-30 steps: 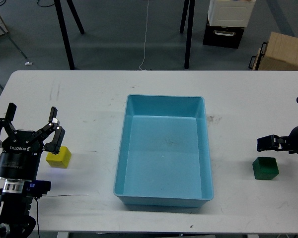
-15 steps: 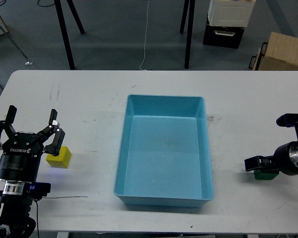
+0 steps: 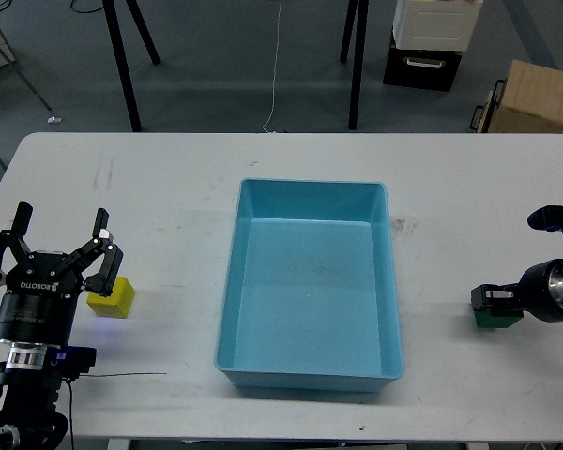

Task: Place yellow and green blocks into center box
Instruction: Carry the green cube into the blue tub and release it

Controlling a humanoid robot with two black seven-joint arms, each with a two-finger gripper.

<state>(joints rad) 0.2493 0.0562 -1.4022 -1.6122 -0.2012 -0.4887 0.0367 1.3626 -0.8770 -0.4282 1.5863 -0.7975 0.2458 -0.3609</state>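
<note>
The right tool (image 3: 488, 302) has dropped over the green block (image 3: 495, 319), now mostly hidden beneath it; it has closed on the block and is lifting it; the left tool (image 3: 64, 246) stays wide beside the yellow block (image 3: 112, 297); the box (image 3: 310, 281) is empty.

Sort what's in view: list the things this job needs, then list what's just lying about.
Job:
yellow block
green block
blue box
left claw
right claw

Lying about:
cardboard box
black crate
thin cable
</note>
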